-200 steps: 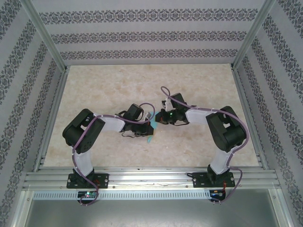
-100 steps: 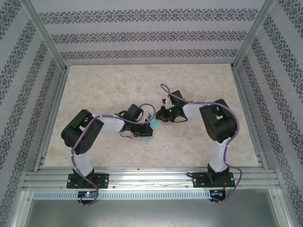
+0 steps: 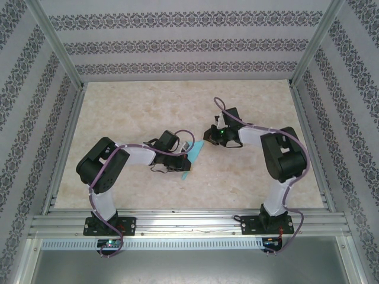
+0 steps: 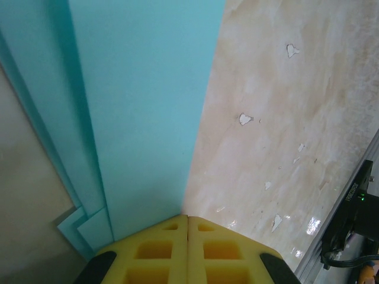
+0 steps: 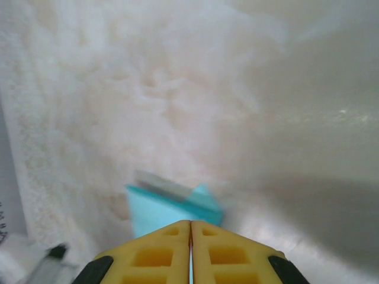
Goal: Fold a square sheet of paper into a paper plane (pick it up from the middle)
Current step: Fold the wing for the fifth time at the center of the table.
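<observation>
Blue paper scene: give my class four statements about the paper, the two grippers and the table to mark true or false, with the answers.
1. The left gripper is shut on the blue paper. True.
2. The blue paper is a single flat layer. False: the left wrist view shows stacked folded layers along one edge.
3. The right gripper is wide open. False: it is shut.
4. The table is pale and marbled, with small chipped spots. True.
</observation>
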You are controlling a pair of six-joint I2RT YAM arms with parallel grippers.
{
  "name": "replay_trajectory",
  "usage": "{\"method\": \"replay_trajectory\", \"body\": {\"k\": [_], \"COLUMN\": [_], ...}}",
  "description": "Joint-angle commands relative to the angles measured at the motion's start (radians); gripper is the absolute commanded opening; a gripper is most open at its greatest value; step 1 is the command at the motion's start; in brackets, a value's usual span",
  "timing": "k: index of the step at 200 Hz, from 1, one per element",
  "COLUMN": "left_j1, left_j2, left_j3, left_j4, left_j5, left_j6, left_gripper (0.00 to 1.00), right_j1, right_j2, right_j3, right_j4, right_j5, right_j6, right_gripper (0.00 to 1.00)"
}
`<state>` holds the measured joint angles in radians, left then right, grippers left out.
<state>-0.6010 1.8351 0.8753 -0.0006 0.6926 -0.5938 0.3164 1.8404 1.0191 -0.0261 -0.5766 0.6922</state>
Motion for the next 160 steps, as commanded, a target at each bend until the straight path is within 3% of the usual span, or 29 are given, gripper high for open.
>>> {"method": "replay_trajectory", "body": {"k": [1,71,160], "left_j1": [-0.013,-0.013,-0.013], "left_j2": [0.032,0.032,0.007], "left_j3": [-0.038,-0.031,-0.022], "left_j4": [-0.135,-0.130,-0.112], "left_j5": [-0.041,-0.045,0.031], "left_j6": [0.022,0.019,-0.007], "left_gripper": [0.00,0.00,0.00], "right_j1": [0.012,0.181,0.157], "right_j2": [-0.097,0.016,0.125], "right_j3": [-0.037,-0.046,-0.123], "right_j4": [0.033,0.025,0.043], "right_j5": [0.003,-0.028,0.067], "right_j6": [0.008,0.048,0.092], "right_gripper": [0.10,0.07,0.00]}}
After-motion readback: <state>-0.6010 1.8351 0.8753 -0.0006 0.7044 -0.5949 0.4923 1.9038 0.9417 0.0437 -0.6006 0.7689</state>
